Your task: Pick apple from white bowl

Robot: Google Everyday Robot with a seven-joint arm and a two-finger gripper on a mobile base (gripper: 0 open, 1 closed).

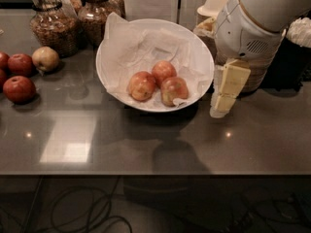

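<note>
Camera view: white bowl (pixel 165 21) with paper liner (pixel 127 41) sits on the counter (pixel 146 144). Three apples lie clustered in the bowl's bottom: near apple (pixel 174 90) on the bowl's right side, left apple (pixel 142 85) beside it, rear apple (pixel 164 72) behind both. The gripper (pixel 224 93) hangs just outside the bowl's right rim, pointing down, tip well above the counter. So the target lies left of the gripper, across the rim. Apples are round, with no long axis to align to. The gripper holds nothing and doesn't appear to touch the bowl; it's open. Likely needs to move over the rim first.
</note>
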